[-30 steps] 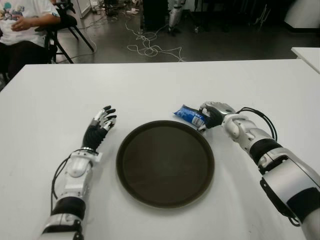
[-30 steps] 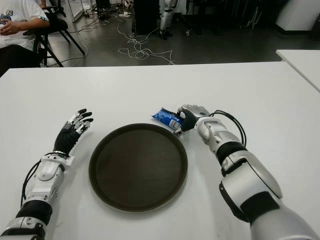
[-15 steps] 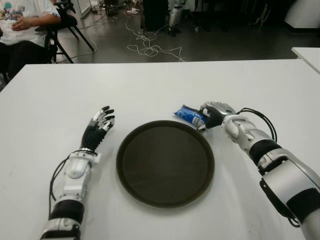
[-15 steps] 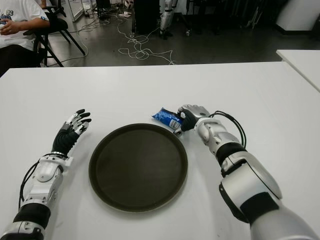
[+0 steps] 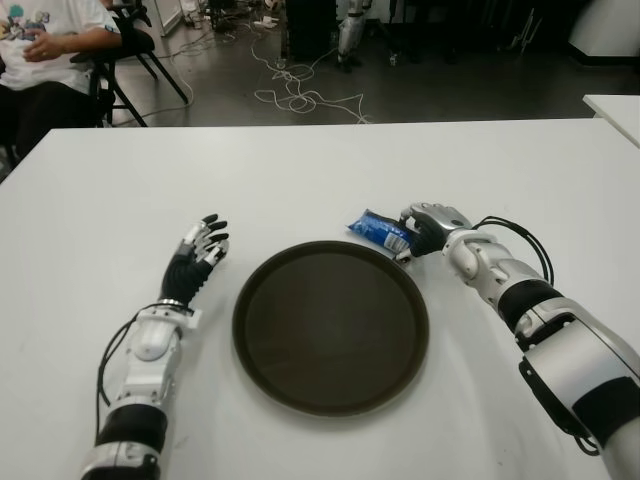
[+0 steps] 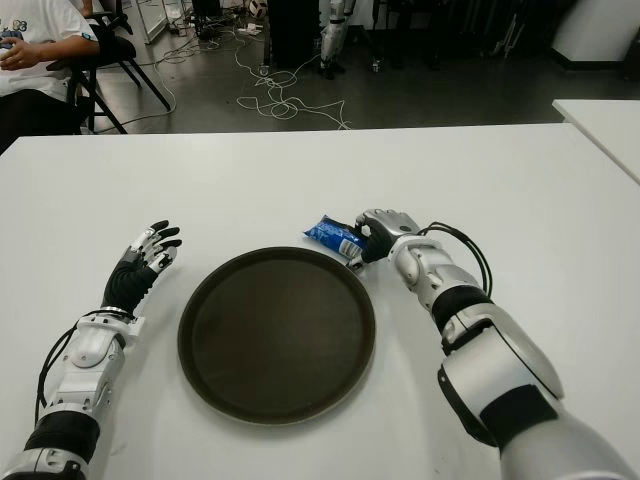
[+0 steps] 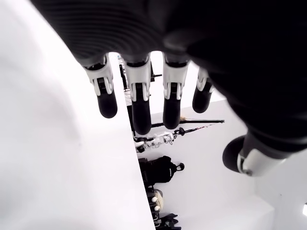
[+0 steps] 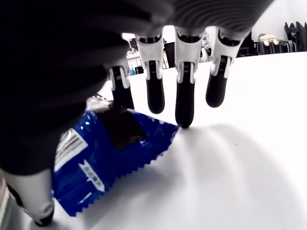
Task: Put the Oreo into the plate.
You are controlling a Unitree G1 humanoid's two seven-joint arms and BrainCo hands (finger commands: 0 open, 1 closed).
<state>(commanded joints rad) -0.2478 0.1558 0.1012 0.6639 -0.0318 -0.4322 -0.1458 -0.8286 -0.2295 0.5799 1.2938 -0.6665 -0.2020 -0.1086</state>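
Left eye view shows, at the far left corner, a seated person [image 5: 40, 50] in a white shirt beyond the white tabletop [image 5: 300, 170]. On the robot's left, the left hand [image 5: 196, 262] shows just beside the plate's left edge, its fingers [image 7: 139, 100] spread and straight, holding nothing. The round dark plate [image 5: 330, 325] sits in the middle of the tabletop with nothing in it. Just beyond the plate's far right rim lies the blue Oreo [image 5: 380, 231] packet, on the tabletop and outside the plate. The right hand [image 5: 425, 229] is at the packet's right end, fingers [image 8: 184, 103] curled down over it, fingertips reaching the tabletop and thumb at the wrapper's near side, closing around it.
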